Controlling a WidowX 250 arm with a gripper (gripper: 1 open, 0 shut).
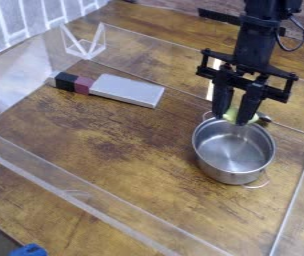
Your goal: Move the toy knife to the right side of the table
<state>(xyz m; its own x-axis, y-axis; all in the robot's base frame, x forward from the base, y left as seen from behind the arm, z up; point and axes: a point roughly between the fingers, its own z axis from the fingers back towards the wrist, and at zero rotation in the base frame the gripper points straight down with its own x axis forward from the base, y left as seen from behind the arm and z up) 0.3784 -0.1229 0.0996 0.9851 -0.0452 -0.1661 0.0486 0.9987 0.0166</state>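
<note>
The toy knife (pixel 115 88) lies flat on the left part of the table (pixel 115 150), its grey blade pointing right and its black-and-pink handle (pixel 71 80) at the left end. Far to its right, my gripper (pixel 240 118) points straight down over the back rim of a steel pot (pixel 235 152). It is shut on the yellow-green handle of a metal spoon, which lies crosswise between the fingers. The knife is untouched and well apart from the gripper.
Low clear acrylic walls (pixel 75 185) run round the tabletop. A clear triangular stand (pixel 81 42) sits at the back left, behind the knife. A small blue object (pixel 28 250) shows outside the front wall at the bottom left.
</note>
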